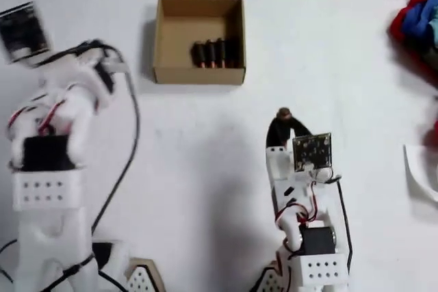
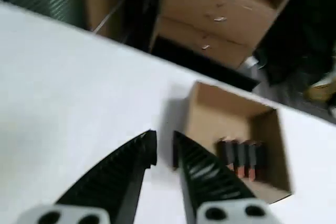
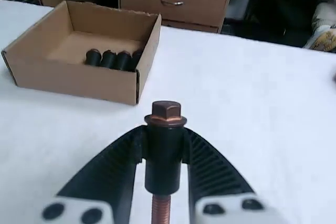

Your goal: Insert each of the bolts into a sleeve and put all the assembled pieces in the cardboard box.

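Looking down from the high view, I have the right arm (image 1: 301, 196) out over the middle of the white tabletop (image 1: 198, 169). Its jaws are clamped on a black sleeve (image 3: 164, 161) with a copper bolt (image 3: 166, 115) pushed through it. On my right wrist view the piece stands upright between the jaws, with the hex head seated on top of the sleeve and the threaded end sticking out below. The cardboard box (image 1: 198, 73) sits well apart from it, towards the far edge of the tabletop, open at the top. Four assembled pieces (image 1: 217, 52) lie inside it side by side, packed towards the wall that is on the right in the high view, and the rest of the box floor is bare. The left arm (image 1: 55, 121) is folded back at its own side of the tabletop. Its jaws hold nothing and stand only a narrow gap apart, pointing towards the box.
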### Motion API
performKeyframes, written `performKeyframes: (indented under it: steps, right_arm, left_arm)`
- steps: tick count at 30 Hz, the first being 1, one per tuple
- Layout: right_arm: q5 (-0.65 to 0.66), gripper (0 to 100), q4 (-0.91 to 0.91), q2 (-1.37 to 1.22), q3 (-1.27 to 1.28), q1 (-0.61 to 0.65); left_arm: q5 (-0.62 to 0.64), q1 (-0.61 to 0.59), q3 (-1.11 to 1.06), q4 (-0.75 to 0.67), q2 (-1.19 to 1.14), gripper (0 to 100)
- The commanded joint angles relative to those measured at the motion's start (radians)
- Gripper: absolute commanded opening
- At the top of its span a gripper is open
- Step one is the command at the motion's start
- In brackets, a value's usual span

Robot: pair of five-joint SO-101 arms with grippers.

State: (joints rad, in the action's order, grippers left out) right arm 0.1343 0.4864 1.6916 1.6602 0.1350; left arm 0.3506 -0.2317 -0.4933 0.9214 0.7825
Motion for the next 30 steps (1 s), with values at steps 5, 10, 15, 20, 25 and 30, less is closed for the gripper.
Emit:
performKeyframes:
  steps: [5,10,15,20,25,30]
  right_arm:
    - [0.008,2.0,0.285,-0.001,-0.334,0.004]
    - [0.080,2.0,0.351,-0.286,-0.479,0.047]
    - [0.084,2.0,0.412,-0.829,-0.873,0.019]
    - [-0.035,2.0,0.733,-1.346,-1.498,-0.025]
    - [-0.135,1.9,0.980,-1.762,-2.133,0.007]
    - [-0.150,1.9,1.064,-2.134,-2.611,0.125]
  left_arm:
    - [-0.299,-0.206,-0.199,0.146,0.117,10]
    - [-0.344,-0.305,-0.321,0.084,0.150,10]
    - [-0.345,-0.313,-0.432,0.005,0.149,2]
    - [-0.344,-0.311,-0.503,-0.147,0.149,2]
    - [-0.339,-0.308,-0.590,-0.276,0.149,2]
    - [-0.341,-0.305,-0.688,-0.391,0.149,2]
